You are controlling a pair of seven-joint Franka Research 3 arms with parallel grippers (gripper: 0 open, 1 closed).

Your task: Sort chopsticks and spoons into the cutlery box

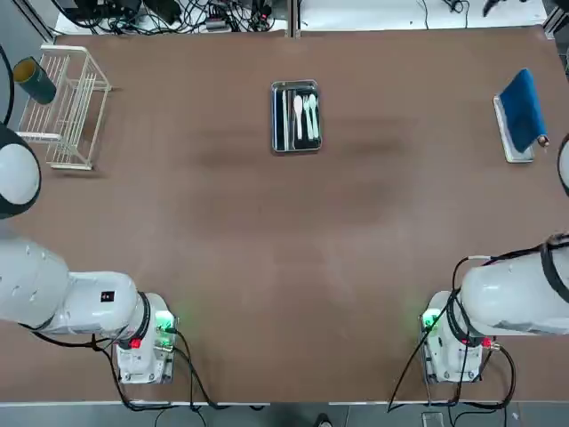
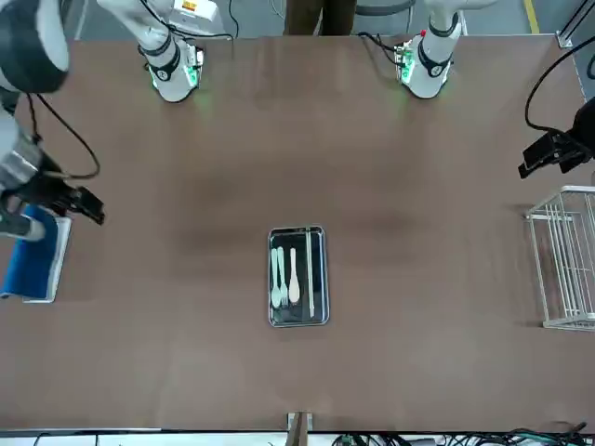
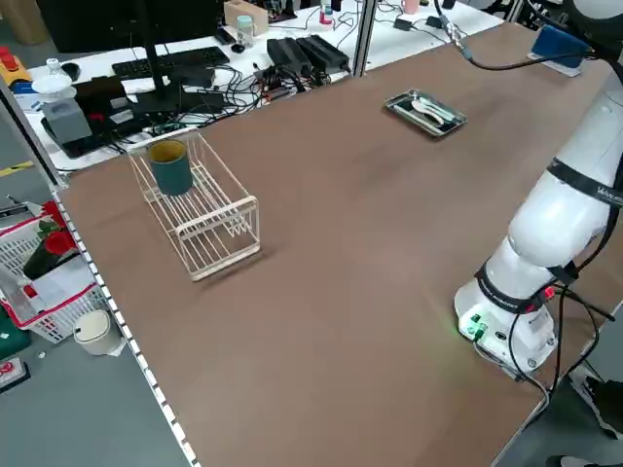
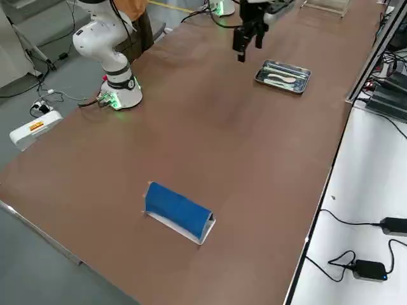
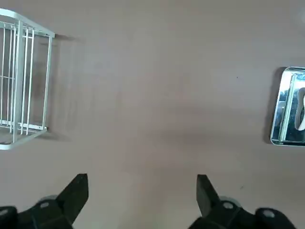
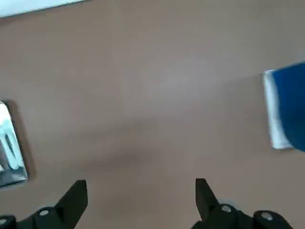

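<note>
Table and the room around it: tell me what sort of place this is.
Probably a robotics lab or test workspace: two white robot arms are mounted at one table, with heaped cables and a keyboard on a desk beyond.

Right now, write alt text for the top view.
A metal cutlery box lies on a brown table, holding pale chopsticks and white utensils, between a white wire rack at left and a blue-topped tray at right.

The top view looks straight down from overhead; the front view faces the robot, its tray (image 2: 298,322) at centre. Both wrist views, closer in, share the tray, at right and left edge respectively.
</note>
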